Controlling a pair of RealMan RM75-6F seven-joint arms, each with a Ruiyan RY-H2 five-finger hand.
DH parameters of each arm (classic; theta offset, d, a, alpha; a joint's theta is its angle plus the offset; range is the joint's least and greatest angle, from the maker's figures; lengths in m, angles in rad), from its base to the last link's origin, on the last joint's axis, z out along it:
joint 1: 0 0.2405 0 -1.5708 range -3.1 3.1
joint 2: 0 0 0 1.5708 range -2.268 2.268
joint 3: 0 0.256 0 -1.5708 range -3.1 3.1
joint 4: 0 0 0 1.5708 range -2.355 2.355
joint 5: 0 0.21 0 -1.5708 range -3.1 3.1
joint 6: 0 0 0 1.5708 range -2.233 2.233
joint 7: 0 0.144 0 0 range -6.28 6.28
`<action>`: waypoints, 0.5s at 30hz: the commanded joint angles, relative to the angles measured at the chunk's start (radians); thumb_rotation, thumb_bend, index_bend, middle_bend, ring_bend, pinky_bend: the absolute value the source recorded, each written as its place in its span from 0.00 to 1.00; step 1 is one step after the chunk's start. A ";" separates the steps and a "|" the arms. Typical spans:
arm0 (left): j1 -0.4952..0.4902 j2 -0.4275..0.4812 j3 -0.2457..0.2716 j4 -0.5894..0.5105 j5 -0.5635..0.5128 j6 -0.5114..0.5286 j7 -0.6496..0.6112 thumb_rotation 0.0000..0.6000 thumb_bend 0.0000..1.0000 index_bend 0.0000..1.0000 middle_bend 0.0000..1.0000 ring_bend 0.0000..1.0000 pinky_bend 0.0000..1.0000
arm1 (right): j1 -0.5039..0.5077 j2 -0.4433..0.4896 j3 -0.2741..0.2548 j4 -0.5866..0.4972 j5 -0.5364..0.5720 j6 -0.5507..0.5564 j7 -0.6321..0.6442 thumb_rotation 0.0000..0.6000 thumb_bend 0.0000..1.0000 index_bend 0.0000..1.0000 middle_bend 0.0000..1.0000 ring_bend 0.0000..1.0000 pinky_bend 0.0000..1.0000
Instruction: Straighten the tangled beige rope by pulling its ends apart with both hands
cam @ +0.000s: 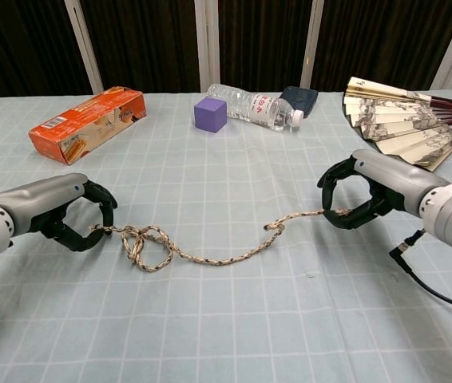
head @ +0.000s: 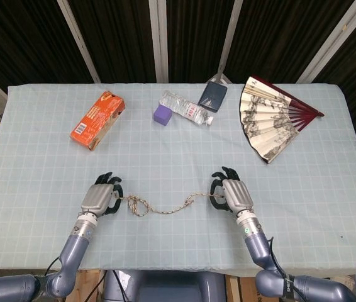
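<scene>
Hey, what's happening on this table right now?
A two-armed robot is working on a beige rope lying on the checked tablecloth. Its left hand pinches one end and its right hand pinches the other, held apart from each other. The rope is not straight yet: a looped knot sits near the left hand and a small kink lies nearer the right. At the back of the table lie an orange box, a purple cube, a water bottle and an open fan, all untouched.
</scene>
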 commanded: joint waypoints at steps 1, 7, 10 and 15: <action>0.002 0.009 -0.003 -0.004 0.003 0.003 -0.006 1.00 0.62 0.54 0.18 0.00 0.00 | -0.001 0.004 0.001 -0.001 0.000 0.001 0.000 1.00 0.48 0.66 0.26 0.00 0.00; 0.011 0.054 -0.014 -0.038 0.021 0.016 -0.026 1.00 0.63 0.55 0.18 0.00 0.00 | -0.010 0.022 -0.002 -0.005 0.001 0.007 0.002 1.00 0.48 0.66 0.26 0.00 0.00; 0.015 0.085 -0.012 -0.058 0.032 0.017 -0.033 1.00 0.63 0.55 0.18 0.00 0.00 | -0.016 0.035 -0.003 -0.007 0.001 0.009 0.005 1.00 0.48 0.66 0.26 0.00 0.00; 0.027 0.138 -0.015 -0.089 0.043 0.024 -0.054 1.00 0.63 0.55 0.18 0.00 0.00 | -0.027 0.065 -0.004 -0.009 -0.002 0.013 0.011 1.00 0.48 0.66 0.26 0.00 0.00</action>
